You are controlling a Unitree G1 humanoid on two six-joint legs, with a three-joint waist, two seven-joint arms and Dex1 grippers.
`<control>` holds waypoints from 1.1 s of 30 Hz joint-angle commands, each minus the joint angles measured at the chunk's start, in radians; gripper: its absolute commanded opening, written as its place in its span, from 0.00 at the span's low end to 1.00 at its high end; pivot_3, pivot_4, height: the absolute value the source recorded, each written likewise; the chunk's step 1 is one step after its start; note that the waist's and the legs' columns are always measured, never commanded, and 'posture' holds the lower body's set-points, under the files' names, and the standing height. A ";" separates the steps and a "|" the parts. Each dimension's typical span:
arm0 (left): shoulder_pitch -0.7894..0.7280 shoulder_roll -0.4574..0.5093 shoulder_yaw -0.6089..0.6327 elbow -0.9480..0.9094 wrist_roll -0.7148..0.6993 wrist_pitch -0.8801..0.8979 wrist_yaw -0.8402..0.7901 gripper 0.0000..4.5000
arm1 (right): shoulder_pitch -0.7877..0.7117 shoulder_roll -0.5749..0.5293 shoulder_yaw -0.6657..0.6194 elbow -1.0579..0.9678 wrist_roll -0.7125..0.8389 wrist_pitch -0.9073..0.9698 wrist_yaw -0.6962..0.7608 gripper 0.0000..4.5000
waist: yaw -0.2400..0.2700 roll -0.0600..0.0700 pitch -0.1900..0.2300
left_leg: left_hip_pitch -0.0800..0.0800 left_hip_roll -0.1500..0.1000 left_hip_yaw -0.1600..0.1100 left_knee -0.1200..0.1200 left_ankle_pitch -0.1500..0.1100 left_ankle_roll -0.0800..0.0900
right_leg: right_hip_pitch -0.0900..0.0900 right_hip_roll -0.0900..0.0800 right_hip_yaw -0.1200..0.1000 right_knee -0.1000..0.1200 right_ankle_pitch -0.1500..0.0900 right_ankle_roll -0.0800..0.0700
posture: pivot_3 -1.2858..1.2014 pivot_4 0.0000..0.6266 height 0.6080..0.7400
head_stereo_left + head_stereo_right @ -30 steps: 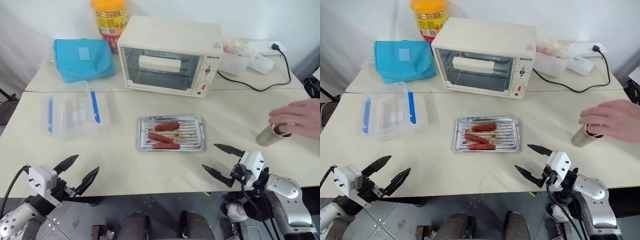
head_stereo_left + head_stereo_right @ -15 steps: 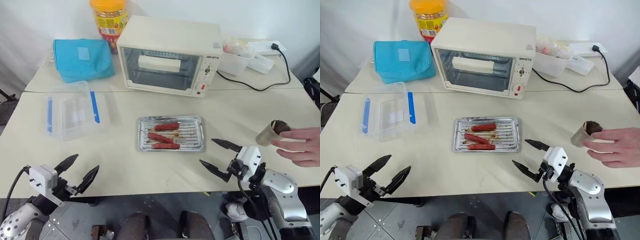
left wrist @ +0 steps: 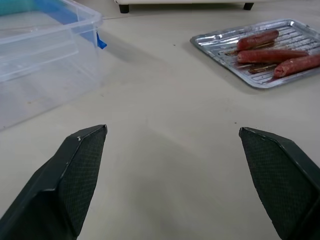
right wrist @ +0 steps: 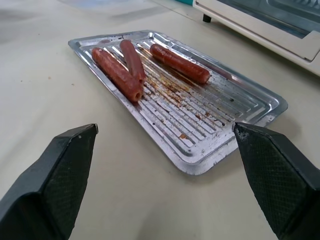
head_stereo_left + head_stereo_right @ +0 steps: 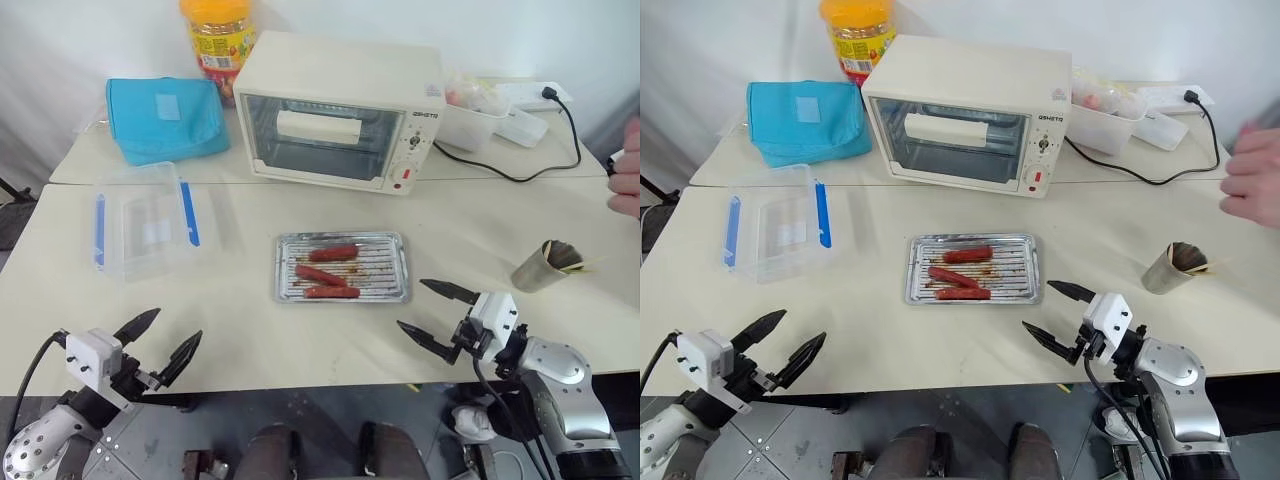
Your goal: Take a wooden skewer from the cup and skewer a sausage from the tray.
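The metal tray (image 5: 392, 272) lies mid-table with three reddish sausages (image 5: 322, 275) on its ridged bottom. Right of it stands the small silver cup (image 5: 536, 271), thin wooden skewers (image 5: 572, 264) poking from its mouth. My right gripper (image 5: 411, 304) is open near the table's front edge, between tray and cup, nothing between its fingers. In the right wrist view the tray (image 4: 267, 101) and sausages (image 4: 176, 62) lie just ahead. My left gripper (image 5: 177, 325) hangs open at the front left, over the table, empty.
A clear plastic box with blue clips (image 5: 146, 220) sits left of the tray. Behind are a toaster oven (image 5: 340, 110), a blue pouch (image 5: 167, 118), a yellow-lidded jar (image 5: 221, 38) and a white tub (image 5: 472, 110). A person's hand (image 5: 627, 170) shows at the right edge.
The person's hand has let go of the cup and drawn back up to the right edge. The cup now stands alone with skewers in it. My right gripper edged slightly left.
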 commanded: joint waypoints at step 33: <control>-0.012 0.010 -0.017 0.002 0.003 -0.030 -0.040 1.00 | 0.055 -0.003 -0.019 -0.002 0.012 -0.056 0.018 1.00 | 0.000 0.000 0.000 | 0.000 0.000 0.000 0.000 0.000 0.000 | 0.000 0.000 0.000 0.000 0.000 0.000 | 0.52 0.24 1.00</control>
